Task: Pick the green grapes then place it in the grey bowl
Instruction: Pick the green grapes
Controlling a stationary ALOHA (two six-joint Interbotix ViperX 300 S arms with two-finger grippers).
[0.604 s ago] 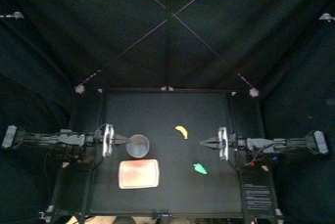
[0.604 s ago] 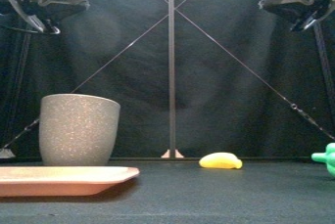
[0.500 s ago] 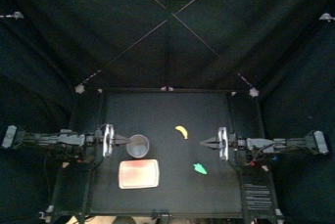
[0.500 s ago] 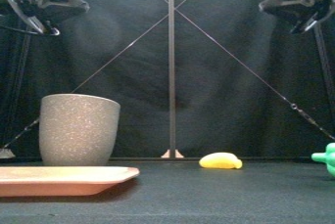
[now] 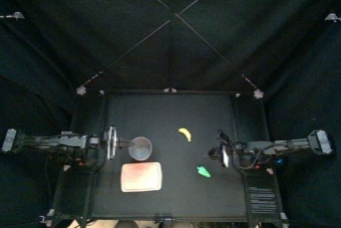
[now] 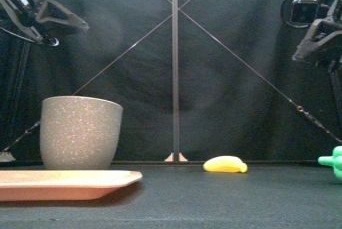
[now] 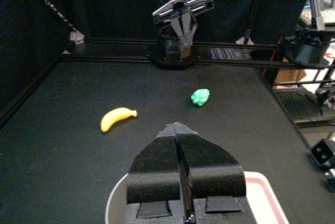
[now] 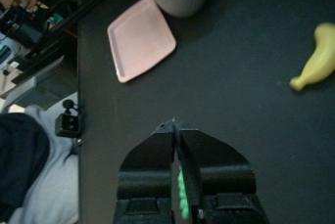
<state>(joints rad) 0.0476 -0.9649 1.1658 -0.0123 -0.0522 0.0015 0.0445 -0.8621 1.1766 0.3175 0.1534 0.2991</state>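
Grey cup (image 5: 139,150): you'll find it upright on the left of the desk (image 5: 186,108), just behind the pink tray (image 5: 143,178).
Green grapes (image 5: 202,171): on the desk right of the tray, outside both containers.
Banana (image 5: 185,133): on the desk behind the grapes.
Left hand (image 5: 112,144): pressed together, raised beside the cup.
Right hand (image 5: 220,153): pressed together, raised near the grapes.

The grey bowl (image 6: 82,131), near the left gripper (image 5: 112,144), is grey with fine light speckles; the tray (image 5: 143,177) beside it is plain pink. Near the right gripper (image 5: 222,153) the grapes (image 5: 202,171) are bright green and the banana (image 6: 225,164) plain yellow, on a black table (image 5: 173,113).
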